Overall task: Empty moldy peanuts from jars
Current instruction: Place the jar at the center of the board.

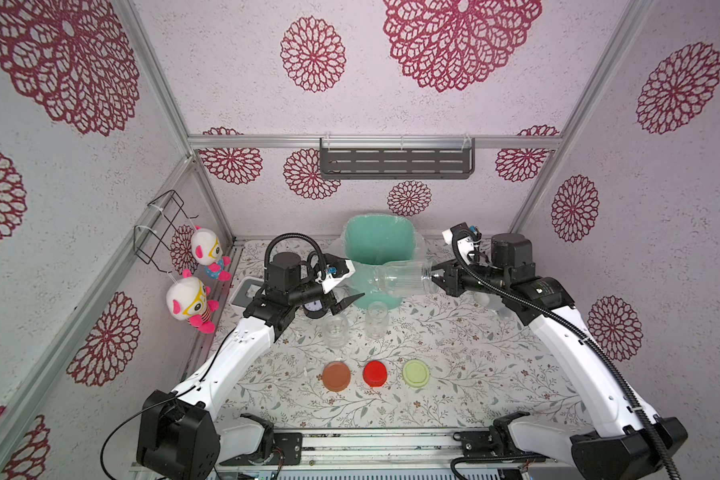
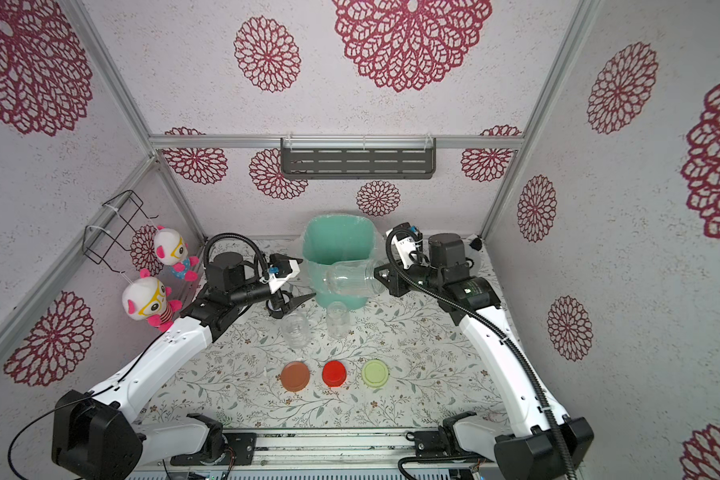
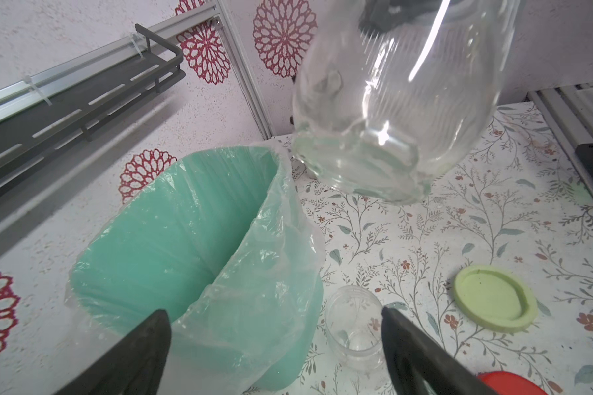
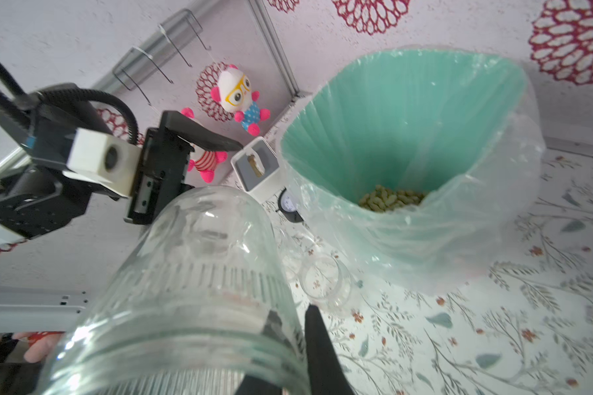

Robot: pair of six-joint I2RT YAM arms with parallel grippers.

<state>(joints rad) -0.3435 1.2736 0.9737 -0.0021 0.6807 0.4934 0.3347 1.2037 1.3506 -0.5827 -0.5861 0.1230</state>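
Clear ribbed jar [image 4: 192,290] pinched by right gripper [image 1: 433,277] near teal bin [image 4: 408,136]

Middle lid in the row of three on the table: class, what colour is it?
Red. The middle lid shows best in both top views.

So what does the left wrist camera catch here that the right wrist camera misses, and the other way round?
Left wrist only: the pale green lid, an edge of the red lid, the grey wall shelf. Right wrist only: the peanuts at the bottom of the bin, the plush toys. Both: the empty jar held by the right gripper, the bin, and a second jar standing on the table.
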